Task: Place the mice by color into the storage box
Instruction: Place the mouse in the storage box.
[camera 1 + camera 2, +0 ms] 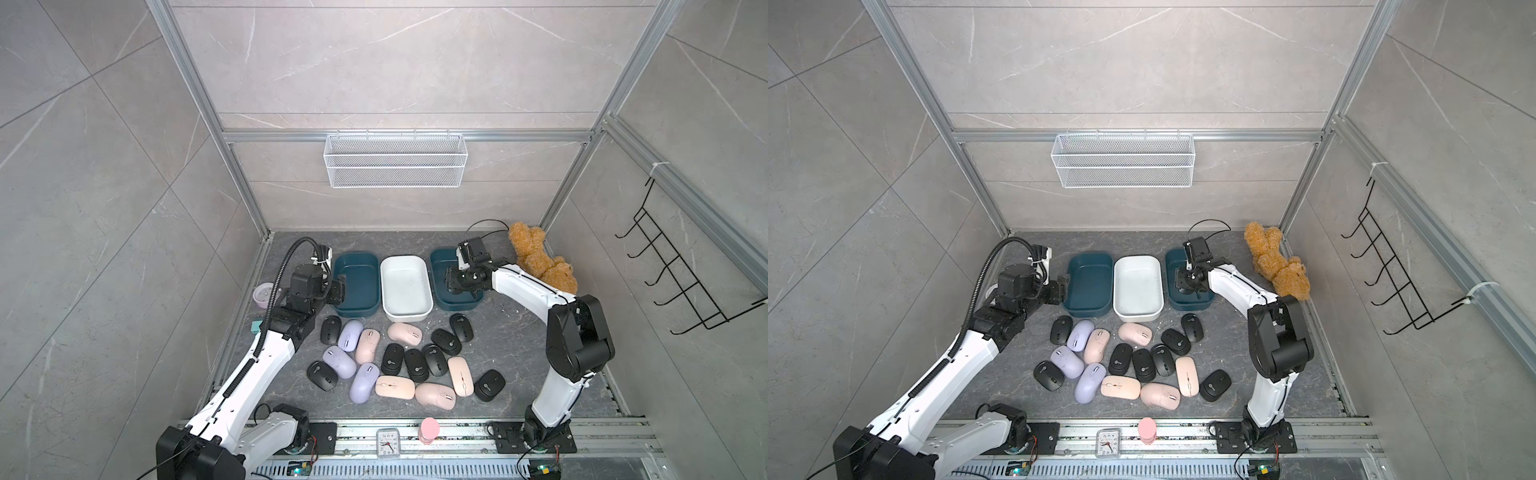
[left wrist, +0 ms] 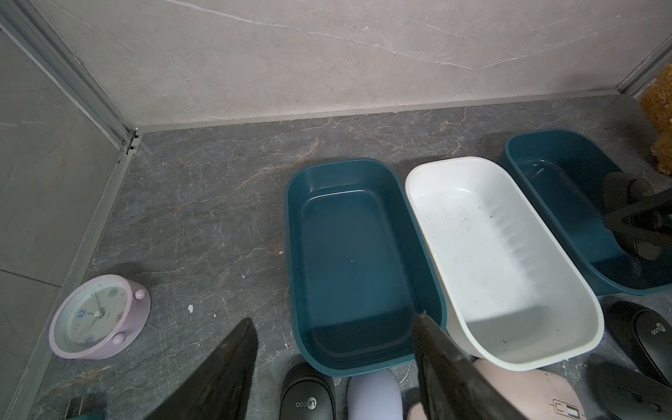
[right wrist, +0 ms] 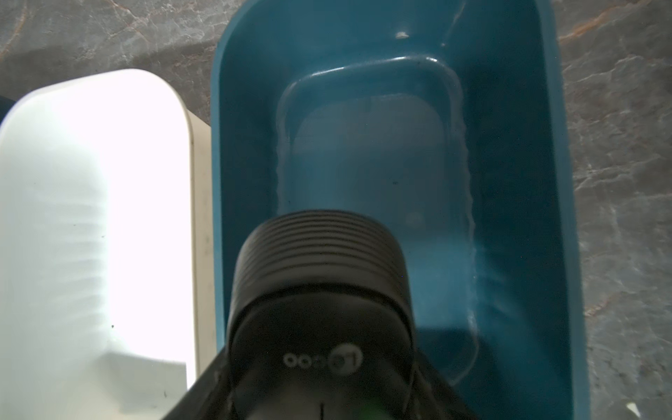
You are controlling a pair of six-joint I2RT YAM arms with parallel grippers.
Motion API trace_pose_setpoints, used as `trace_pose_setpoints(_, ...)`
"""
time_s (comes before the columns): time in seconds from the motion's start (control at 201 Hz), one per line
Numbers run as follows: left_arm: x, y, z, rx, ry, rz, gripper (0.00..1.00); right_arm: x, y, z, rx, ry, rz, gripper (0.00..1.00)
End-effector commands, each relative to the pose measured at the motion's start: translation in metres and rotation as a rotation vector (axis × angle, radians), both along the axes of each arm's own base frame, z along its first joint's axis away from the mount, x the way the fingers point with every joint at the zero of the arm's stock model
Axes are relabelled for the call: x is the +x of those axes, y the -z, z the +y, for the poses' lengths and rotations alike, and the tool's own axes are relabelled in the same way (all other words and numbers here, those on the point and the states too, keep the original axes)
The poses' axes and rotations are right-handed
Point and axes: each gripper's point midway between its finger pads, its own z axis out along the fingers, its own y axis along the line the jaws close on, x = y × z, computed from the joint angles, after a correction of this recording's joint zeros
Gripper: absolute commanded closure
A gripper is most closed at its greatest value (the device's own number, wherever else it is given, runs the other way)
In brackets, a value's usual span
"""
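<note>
Gripping a black mouse tight in the right gripper above the one-o'clock teal box, apparently to seed the black lot, with the left gripper parked half-open and empty at ten o'clock.

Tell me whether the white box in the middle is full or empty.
Empty: the white box shows nothing but its bare floor in both top views and the left wrist view.

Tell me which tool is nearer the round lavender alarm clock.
Left. The left tool hangs at the teal plastic tub beside the clock; the right tool, holding a black mouse, is two tubs farther.
</note>
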Motion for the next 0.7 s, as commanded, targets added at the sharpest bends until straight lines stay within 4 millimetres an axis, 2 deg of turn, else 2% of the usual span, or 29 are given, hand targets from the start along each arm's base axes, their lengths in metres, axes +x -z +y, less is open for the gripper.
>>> trace_pose_setpoints(0.0,0.005,-0.004,0.005,0.020,-0.020,-0.021,0.31,0.013,-0.003,-0.002,-0.005,0.014,-0.032,0.56)
trace_pose_setpoints(0.304,0.004,-0.005,0.006,0.026,-0.019,-0.024,0.31,0.015,0.018,-0.005,-0.032,0.025,0.003,0.55)
trace_pose_setpoints(0.697,0.004,-0.005,0.007,0.039,-0.022,-0.026,0.31,0.009,0.044,0.007,0.008,-0.012,0.079,0.55)
